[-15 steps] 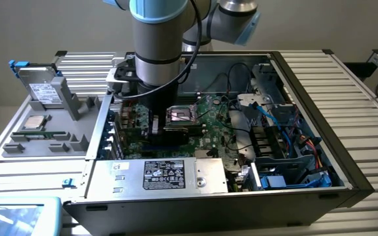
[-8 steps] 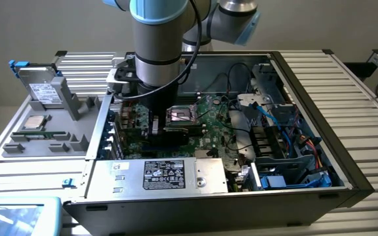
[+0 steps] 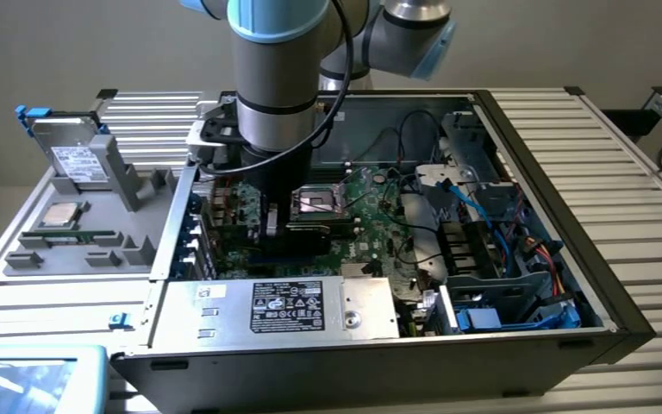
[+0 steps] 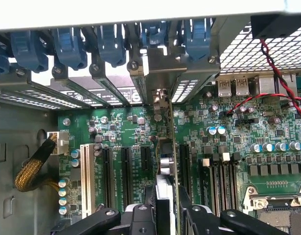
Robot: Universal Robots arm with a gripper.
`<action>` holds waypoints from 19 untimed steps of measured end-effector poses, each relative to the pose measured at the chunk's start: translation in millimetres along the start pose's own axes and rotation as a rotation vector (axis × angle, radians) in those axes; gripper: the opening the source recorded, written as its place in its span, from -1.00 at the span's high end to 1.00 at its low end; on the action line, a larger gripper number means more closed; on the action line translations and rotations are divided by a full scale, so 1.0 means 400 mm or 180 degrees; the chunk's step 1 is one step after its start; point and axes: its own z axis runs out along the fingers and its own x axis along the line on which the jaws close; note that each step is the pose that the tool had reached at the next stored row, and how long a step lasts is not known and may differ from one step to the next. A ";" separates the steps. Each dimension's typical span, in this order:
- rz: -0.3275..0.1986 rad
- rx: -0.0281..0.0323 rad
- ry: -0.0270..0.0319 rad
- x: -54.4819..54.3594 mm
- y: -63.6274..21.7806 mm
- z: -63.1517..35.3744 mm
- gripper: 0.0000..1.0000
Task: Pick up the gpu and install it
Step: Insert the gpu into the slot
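The gpu (image 4: 166,161) shows edge-on in the wrist view, a thin green board standing upright over the motherboard's (image 4: 126,127) expansion slots. Its silver bracket (image 4: 159,73) reaches the case's rear slot openings. My gripper (image 4: 165,208) is shut on the card's near edge, one black finger (image 4: 143,215) on each side. In the exterior view the gripper (image 3: 271,222) is down inside the open computer case (image 3: 561,336), at the exterior view's left part of the motherboard, with the gpu (image 3: 302,235) dark below it. Whether the card sits fully in its slot I cannot tell.
A grey parts tray (image 3: 78,254) at the exterior view's left holds a hard drive (image 3: 72,159), a CPU (image 3: 61,216) and a RAM stick (image 3: 72,235). Inside the case are the CPU socket (image 3: 317,203), the power supply (image 3: 296,306) and blue cables (image 3: 503,224). Blue slot latches (image 4: 111,41) line the rear wall.
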 end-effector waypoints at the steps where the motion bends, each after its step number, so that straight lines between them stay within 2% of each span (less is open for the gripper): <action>1: 0.0000 0.0000 0.0001 0.000 0.000 0.001 0.42; 9: 0.0001 0.0004 -0.0001 0.000 0.000 0.004 0.42; 12: 0.0001 0.0014 -0.0002 0.000 0.000 0.006 0.42; 19: -0.0001 0.0015 -0.0002 0.000 -0.003 0.006 0.42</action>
